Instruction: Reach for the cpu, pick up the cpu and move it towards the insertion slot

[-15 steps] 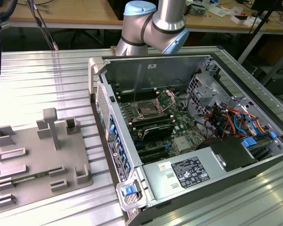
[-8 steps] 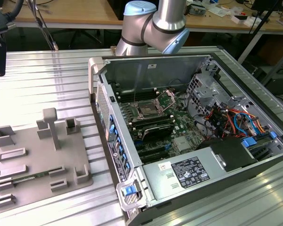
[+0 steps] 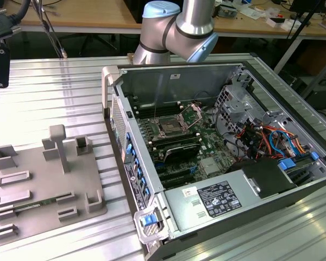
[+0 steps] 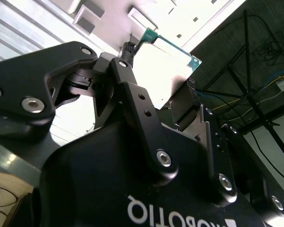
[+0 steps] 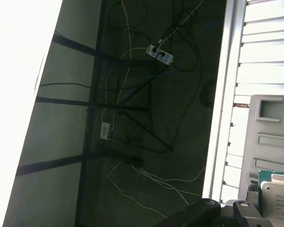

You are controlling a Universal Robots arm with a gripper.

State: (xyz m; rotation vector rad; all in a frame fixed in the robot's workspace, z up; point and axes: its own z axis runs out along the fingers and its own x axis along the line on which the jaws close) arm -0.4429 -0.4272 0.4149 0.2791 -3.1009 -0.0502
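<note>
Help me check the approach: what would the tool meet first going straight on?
Probably the thin square silvery chip with a green rim, right ahead of the tool in the second wrist view; whether they already touch is unclear.

We see a ribbed aluminium work table (image 3: 54, 92) filling most of the exterior view, its slats catching bright reflections. Behind it runs a long wooden desk (image 3: 81, 13), cluttered at the exterior view's right with small items. Dark metal stand legs (image 3: 304, 32) cross the far corner at the exterior view's right.

In the first wrist view we look onto a dark floor (image 5: 180, 94), where a white power strip (image 5: 161, 56) lies among loose cables (image 5: 128, 71) in yellow, blue, black and white. Black frame bars (image 5: 92, 109) cross beside a pale, strongly lit panel (image 5: 19, 71). The table's slatted edge (image 5: 262, 66) glares white.
</note>
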